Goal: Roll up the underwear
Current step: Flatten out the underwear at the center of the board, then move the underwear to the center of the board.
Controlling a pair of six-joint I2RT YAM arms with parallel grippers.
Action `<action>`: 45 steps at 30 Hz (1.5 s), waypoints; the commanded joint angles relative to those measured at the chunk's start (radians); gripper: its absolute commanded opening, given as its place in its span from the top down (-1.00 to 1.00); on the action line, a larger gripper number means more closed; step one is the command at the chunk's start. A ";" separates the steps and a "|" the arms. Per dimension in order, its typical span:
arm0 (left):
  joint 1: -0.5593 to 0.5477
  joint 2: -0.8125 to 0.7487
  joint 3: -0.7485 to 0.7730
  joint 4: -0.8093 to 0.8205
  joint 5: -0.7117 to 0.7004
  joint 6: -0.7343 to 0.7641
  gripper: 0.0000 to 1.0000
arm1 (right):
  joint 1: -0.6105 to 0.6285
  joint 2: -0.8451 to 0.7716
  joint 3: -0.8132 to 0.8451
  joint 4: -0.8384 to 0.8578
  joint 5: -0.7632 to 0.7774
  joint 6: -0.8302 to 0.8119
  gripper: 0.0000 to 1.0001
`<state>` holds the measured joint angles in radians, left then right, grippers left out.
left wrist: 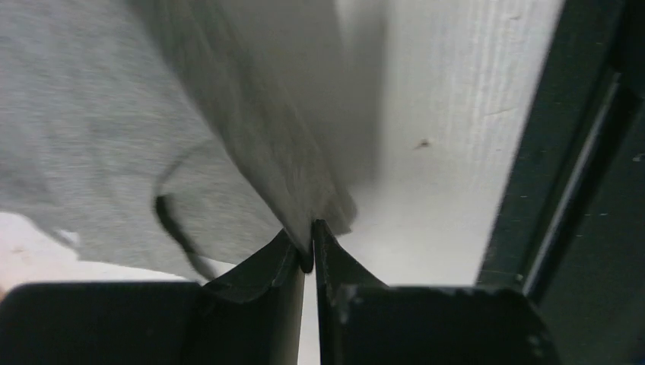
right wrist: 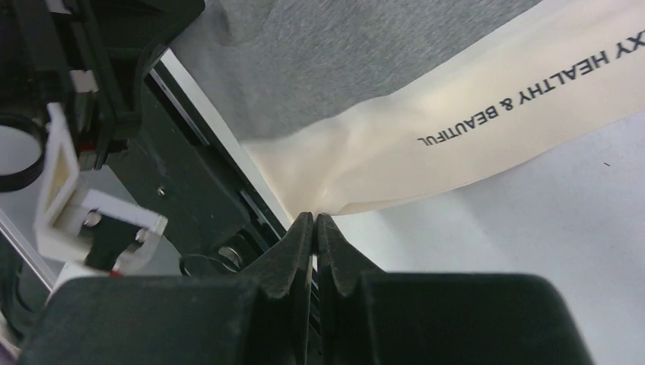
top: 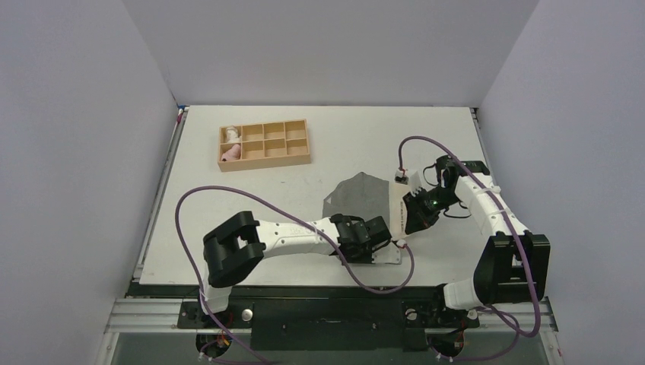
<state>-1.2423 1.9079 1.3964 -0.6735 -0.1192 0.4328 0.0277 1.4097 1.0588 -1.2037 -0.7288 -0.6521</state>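
The underwear (top: 356, 199), dark grey with a pale beige strip (top: 393, 220) along its right edge, lies near the table's front centre. My left gripper (top: 379, 240) is shut on a fold of its grey fabric near the front edge. In the left wrist view the cloth (left wrist: 99, 129) rises from the closed left gripper (left wrist: 307, 245). My right gripper (top: 408, 220) is shut on the beige strip. In the right wrist view the printed strip (right wrist: 456, 125) and grey fabric (right wrist: 342, 53) run up from the closed right gripper (right wrist: 314, 218).
A wooden compartment tray (top: 297, 156) stands at the back left, with a pink cloth roll (top: 230, 153) and a white cloth roll (top: 230, 135) in its left cells. The table's dark front rail (left wrist: 548, 167) lies close to both grippers. Purple cables loop over the table.
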 commanded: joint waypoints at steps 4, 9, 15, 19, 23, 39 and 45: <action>-0.048 0.013 -0.033 -0.022 0.095 -0.104 0.67 | -0.008 -0.004 0.007 -0.111 0.027 -0.212 0.67; -0.048 -0.031 -0.060 -0.014 0.087 -0.089 0.30 | -0.023 0.016 0.013 -0.179 0.061 -0.288 0.15; -0.015 -0.128 -0.110 0.022 0.043 -0.056 -0.23 | -0.084 -0.016 0.048 -0.207 0.133 -0.299 -0.05; 0.071 -0.207 -0.124 0.038 0.069 -0.052 -0.68 | -0.095 0.005 0.088 -0.071 0.152 -0.125 -0.06; 0.186 -0.266 -0.128 0.038 0.172 -0.049 -0.84 | -0.092 0.064 0.130 0.035 0.138 -0.015 -0.06; 0.299 -0.269 -0.300 0.279 0.196 0.075 -0.89 | 0.050 0.227 0.109 0.313 0.319 0.190 -0.05; 0.413 -0.189 -0.237 0.284 0.397 0.034 -0.89 | 0.111 0.378 0.224 0.366 0.364 0.264 -0.04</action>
<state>-0.8986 1.6852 1.0946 -0.4519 0.1261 0.4854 0.1188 1.7256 1.1923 -0.9257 -0.4221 -0.4629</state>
